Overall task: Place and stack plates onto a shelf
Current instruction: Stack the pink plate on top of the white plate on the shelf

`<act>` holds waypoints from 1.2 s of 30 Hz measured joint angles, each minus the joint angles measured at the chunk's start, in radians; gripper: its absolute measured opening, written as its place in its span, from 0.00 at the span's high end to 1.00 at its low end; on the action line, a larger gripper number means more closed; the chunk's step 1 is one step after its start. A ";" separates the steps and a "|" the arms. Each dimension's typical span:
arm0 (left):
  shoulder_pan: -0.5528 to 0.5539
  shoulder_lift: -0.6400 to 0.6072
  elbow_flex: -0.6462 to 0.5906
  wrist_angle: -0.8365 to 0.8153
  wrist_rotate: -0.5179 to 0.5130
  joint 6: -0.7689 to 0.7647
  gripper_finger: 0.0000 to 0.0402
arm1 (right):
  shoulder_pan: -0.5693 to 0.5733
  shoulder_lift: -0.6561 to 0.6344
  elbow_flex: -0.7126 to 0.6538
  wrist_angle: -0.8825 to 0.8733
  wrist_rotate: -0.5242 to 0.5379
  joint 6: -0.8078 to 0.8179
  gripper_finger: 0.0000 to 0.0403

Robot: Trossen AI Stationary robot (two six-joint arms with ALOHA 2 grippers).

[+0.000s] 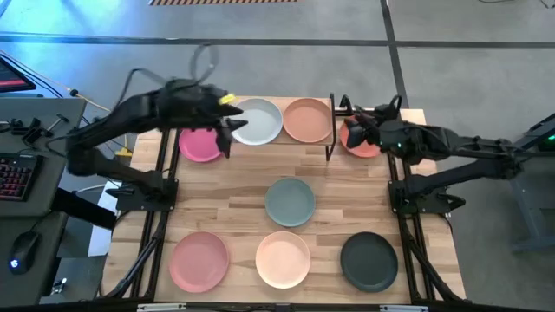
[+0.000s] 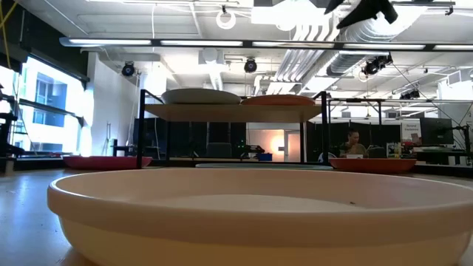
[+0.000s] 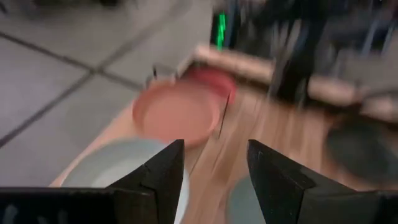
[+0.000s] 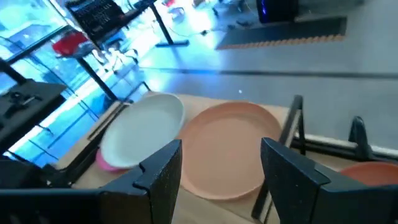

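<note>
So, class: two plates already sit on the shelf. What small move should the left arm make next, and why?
Probably move the left gripper left and down toward the hot pink plate. Its fingers stand open with nothing between them, and the grey-white plate lies flat on top beside the tan plate. The hot pink plate just beside the shelf looks like the nearest next pick.

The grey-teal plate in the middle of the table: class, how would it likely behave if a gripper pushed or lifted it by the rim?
The grey-teal plate looks stiff and shallow, so it would probably keep its shape. Lying flat on the smooth wooden table, it should slide rather than roll or tip. Its matte surface likely grips fairly well, and it seems light for its size.
</note>
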 joint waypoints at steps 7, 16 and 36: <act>-0.073 -0.231 -0.319 0.244 -0.134 -0.196 0.60 | -0.086 0.000 -0.001 -0.027 -0.145 0.003 0.51; -0.011 -0.276 -0.322 0.091 -0.160 -0.185 0.60 | -0.095 0.005 -0.002 -0.025 -0.151 0.081 0.51; 0.199 -0.248 -0.670 -0.287 -0.067 -0.598 0.72 | -0.095 0.091 -0.003 -0.031 -0.211 0.123 0.51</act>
